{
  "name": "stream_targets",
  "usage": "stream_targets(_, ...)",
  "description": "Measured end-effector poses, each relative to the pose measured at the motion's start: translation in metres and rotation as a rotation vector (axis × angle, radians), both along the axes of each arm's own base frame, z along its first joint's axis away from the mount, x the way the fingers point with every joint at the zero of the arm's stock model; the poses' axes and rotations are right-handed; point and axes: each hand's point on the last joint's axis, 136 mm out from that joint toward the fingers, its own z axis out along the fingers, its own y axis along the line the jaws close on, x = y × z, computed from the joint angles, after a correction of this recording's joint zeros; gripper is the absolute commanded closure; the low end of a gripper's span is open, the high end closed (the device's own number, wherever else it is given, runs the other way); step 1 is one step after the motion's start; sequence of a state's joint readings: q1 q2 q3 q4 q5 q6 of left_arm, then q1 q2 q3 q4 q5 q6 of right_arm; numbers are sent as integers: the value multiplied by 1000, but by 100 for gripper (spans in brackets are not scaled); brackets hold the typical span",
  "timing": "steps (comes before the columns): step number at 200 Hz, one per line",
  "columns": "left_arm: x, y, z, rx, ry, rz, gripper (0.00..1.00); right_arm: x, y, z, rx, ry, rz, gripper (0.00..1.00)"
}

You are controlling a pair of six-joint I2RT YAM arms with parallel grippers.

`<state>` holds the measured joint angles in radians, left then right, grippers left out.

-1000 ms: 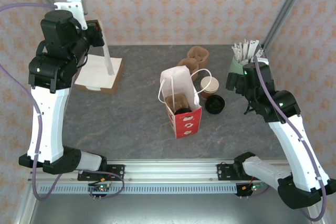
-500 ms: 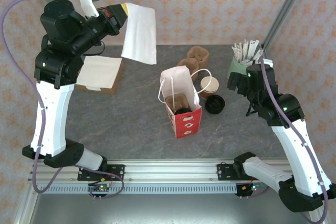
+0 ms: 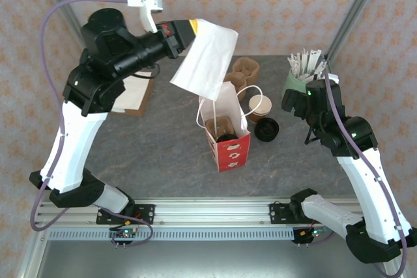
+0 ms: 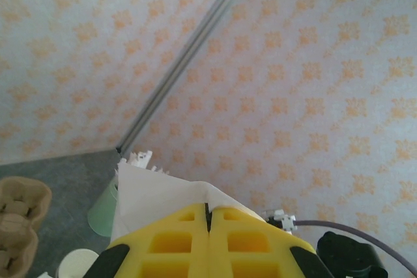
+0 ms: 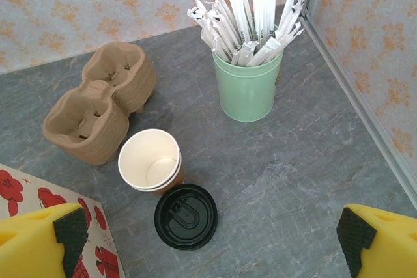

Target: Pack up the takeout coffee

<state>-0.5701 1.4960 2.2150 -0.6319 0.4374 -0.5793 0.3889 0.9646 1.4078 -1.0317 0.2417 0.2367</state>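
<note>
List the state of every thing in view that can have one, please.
takeout coffee: upright on the table, lid off.
black lid: lying flat beside the takeout coffee.
paper bag: upright, mouth open.
napkin: hanging in the air, pinched at one edge.
left gripper: shut on the napkin.
right gripper: open, holding nothing.
green cup: upright, full of wrapped sticks.

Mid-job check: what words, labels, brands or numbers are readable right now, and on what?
Nothing reads legibly.
On the paper-wrapped sticks: small dark print at the wrapper ends, too small to read.
On the black lid: raised moulded marks, unreadable.
On the red-and-white bag: flower pattern, no words seen.
On the takeout coffee: no print seen.
On the white napkin: blank.
</note>
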Motion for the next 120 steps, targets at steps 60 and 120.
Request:
stream_targets(60, 9, -38, -60, 85, 120, -9, 100, 0, 1, -6, -2, 15, 5, 1)
stream_targets(120, 5, -13, -103, 135, 195, 90, 100, 0, 1, -11, -7, 28, 5, 1)
